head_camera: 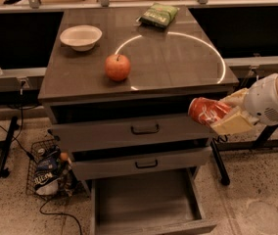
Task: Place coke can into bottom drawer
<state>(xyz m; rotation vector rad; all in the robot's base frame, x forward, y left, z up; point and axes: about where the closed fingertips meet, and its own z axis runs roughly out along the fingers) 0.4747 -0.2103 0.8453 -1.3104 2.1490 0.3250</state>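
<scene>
Gripper (227, 113) fingers (233, 125) clasp the coke can (205, 110) (tilted) beside the top drawer (129, 133).

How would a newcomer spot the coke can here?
Start at the grey drawer cabinet and go to its right front corner, beside the top drawer. There the end effector grips the coke can, tilted in mid-air. Unlike the round apple on the cabinet top, it is cylindrical, red with white lettering.

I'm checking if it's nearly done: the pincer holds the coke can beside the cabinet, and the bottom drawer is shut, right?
No. The pincer holds the coke can beside the cabinet, but the bottom drawer is pulled open, as the camera view shows.
</scene>
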